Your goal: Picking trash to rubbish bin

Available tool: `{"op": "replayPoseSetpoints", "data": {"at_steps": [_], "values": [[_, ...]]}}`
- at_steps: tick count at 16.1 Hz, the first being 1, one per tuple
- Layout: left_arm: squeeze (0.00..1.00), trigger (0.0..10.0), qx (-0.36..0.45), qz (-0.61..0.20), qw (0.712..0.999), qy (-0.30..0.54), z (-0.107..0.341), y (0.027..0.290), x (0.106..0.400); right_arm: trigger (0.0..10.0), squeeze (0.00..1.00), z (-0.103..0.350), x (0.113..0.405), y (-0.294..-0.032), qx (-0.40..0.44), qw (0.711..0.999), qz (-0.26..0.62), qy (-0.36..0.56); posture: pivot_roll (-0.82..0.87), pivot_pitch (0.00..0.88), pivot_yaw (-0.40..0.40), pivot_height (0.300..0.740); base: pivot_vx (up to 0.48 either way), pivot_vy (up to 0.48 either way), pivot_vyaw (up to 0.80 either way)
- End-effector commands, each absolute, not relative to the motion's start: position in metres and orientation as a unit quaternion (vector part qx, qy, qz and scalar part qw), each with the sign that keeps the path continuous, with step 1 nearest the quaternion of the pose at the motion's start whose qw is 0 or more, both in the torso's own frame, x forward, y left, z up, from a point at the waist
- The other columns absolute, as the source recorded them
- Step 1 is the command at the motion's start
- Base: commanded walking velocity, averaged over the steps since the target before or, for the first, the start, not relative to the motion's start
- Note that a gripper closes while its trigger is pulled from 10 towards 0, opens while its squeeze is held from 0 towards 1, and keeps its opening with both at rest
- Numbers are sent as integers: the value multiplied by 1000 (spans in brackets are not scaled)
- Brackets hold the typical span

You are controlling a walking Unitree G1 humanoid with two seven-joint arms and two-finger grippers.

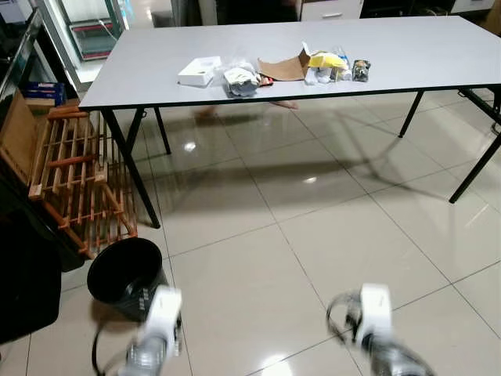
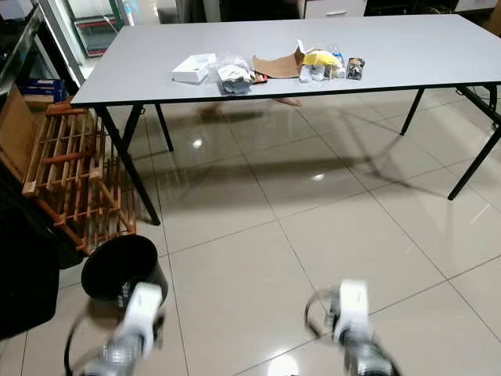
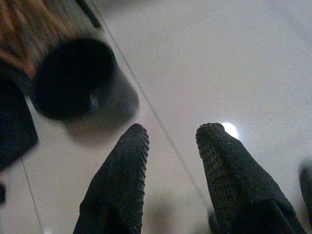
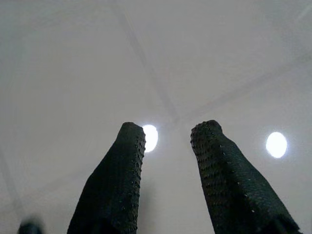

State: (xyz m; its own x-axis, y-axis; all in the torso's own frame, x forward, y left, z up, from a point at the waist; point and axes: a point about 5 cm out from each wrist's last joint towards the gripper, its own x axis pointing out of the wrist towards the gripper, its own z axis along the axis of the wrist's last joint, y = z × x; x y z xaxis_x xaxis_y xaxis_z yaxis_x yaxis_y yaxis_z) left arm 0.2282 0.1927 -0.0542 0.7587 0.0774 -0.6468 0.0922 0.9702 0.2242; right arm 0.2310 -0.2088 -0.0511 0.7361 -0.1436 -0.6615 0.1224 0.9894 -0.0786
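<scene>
Trash lies in a loose row on the grey table (image 1: 407, 47): a white box (image 1: 200, 71), a crumpled grey-white wrapper (image 1: 240, 79), a brown cardboard piece (image 1: 283, 67), a yellow packet (image 1: 326, 60) and a small dark can (image 1: 361, 70). A black rubbish bin (image 1: 125, 274) stands on the floor at the lower left, beside a wooden rack; it is also in the left wrist view (image 3: 73, 78). Both arms hang low at the bottom of the eye views. My left gripper (image 3: 170, 134) is open above the tiles near the bin. My right gripper (image 4: 168, 131) is open over bare floor.
A wooden slatted rack (image 1: 74, 176) leans at the left by the table leg. Dark furniture (image 1: 23, 266) sits at the far left. Black table legs (image 1: 129, 164) stand ahead, and shiny beige tiles (image 1: 313, 235) stretch between me and the table.
</scene>
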Motion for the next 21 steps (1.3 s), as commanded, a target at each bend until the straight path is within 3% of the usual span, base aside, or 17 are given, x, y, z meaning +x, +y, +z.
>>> {"op": "replayPoseSetpoints", "data": {"at_steps": [1, 2, 3, 4, 7, 13, 21], "values": [[0, 10000, 118, 19, 954, 274, -29, 197, 258, 10000, 0, -28, 256, -217, -18, 952, -90, 291, -27, 16, 32, 740, 0, 0, 0], [0, 10000, 113, 30, 973, 199, 0, 197, 287, 10000, 0, 0, 284, -223, -17, 970, -95, 221, -26, 24, 29, 740, 0, 0, 0], [0, 10000, 112, 30, 977, 176, 9, 196, 295, 10000, 0, 9, 292, -223, -20, 976, -92, 198, -26, 24, 29, 740, 0, 0, 0], [0, 10000, 106, 29, 988, 106, 39, 191, 318, 10000, 0, 43, 319, -220, -17, 989, -82, 121, -24, 32, 29, 740, 0, 0, 0], [0, 10000, 96, 23, 995, -25, 97, 179, 349, 10000, 0, 109, 355, -206, -6, 998, -58, -20, -24, 40, 32, 740, 0, 0, 0], [0, 10000, 84, 20, 981, -176, 169, 168, 359, 10000, 0, 186, 361, -178, 13, 985, -20, -173, -25, 60, 33, 740, 0, 0, 0], [0, 10000, 83, -12, 974, -208, 192, 146, 359, 10000, 0, 207, 356, -164, 27, 983, -6, -184, -22, 52, 31, 740, 391, 0, 0]]}}
